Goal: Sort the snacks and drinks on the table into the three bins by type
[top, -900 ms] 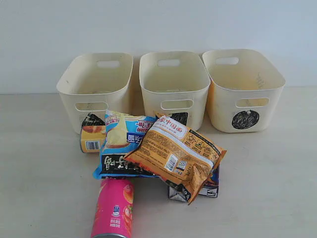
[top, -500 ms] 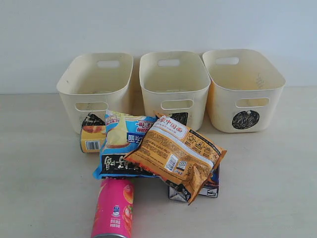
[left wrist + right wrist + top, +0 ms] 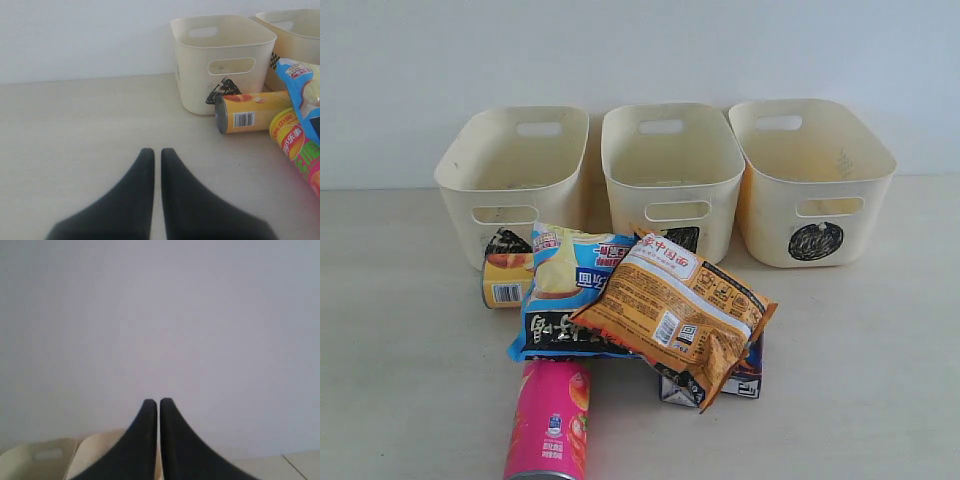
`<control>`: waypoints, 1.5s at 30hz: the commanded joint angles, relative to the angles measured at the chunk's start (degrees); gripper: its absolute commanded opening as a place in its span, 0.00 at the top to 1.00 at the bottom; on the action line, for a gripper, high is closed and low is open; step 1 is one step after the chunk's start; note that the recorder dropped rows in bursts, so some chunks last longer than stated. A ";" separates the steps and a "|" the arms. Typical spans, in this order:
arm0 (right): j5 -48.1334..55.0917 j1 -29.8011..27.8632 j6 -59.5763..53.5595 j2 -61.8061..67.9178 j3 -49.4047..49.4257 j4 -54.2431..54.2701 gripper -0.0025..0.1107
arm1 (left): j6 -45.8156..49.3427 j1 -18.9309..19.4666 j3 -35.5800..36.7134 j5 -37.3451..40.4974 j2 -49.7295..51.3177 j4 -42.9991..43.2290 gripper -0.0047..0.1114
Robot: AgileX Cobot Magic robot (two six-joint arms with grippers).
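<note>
The snacks lie heaped on the table in front of the three bins. A blue chip bag is overlapped by an orange bag. The pink tube lies nearest the front; the yellow tube lies against the left bin. Only corners of the drinks show under the orange bag. All three bins look empty. Neither gripper shows in the exterior view. My left gripper hovers shut and empty over bare table, short of the yellow tube. My right gripper is shut, facing the wall.
The middle bin and right bin, marked with a black circle, stand against the pale wall. Bin rims show low in the right wrist view. The pink tube and blue bag sit beside the yellow tube.
</note>
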 commanded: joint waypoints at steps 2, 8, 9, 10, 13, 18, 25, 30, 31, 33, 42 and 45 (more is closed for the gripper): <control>8.33 -0.06 -0.44 9.05 -6.72 -3.48 0.98 | -0.74 0.17 0.23 -0.46 -0.23 -0.21 0.93; 27.61 6.49 -8.08 19.69 -17.44 -4.75 0.98 | -0.74 0.17 0.23 -0.46 -0.23 -0.21 0.93; 32.62 9.33 -11.60 22.00 -19.85 -4.62 0.98 | -0.74 0.17 0.23 -0.46 -0.23 -0.21 0.93; 35.24 10.47 -13.40 22.87 -20.81 -4.62 0.98 | -0.74 0.17 0.23 -0.46 -0.23 -0.21 0.93; 42.74 17.58 -25.59 27.16 -24.07 0.54 0.98 | -0.74 0.17 0.23 -0.29 -0.23 -0.21 0.93; 48.57 26.40 -38.46 32.74 -27.10 11.32 0.98 | -0.74 0.17 0.23 -0.29 -0.23 -0.21 0.93; 55.13 30.76 -51.56 43.12 -27.96 26.29 0.98 | -0.74 0.17 0.23 -0.29 -0.23 -0.21 0.93; 61.96 24.02 -44.85 52.94 -35.90 28.90 0.65 | -0.74 0.17 0.23 -0.41 -0.23 -0.21 0.93; 62.23 21.04 -44.73 55.08 -37.27 31.64 0.53 | -0.74 0.17 0.23 -0.41 -0.23 -0.21 0.93; 62.23 18.14 -47.61 56.78 -37.73 35.98 0.42 | -0.74 0.17 0.23 -0.41 -0.23 -0.21 0.93; 71.21 12.89 -54.33 66.88 -42.39 47.97 0.27 | -0.74 0.17 0.23 -0.41 -0.23 -0.21 0.93; 71.10 12.89 -54.62 70.17 -44.97 48.96 0.27 | -0.74 0.17 0.23 -0.41 -0.23 -0.21 0.93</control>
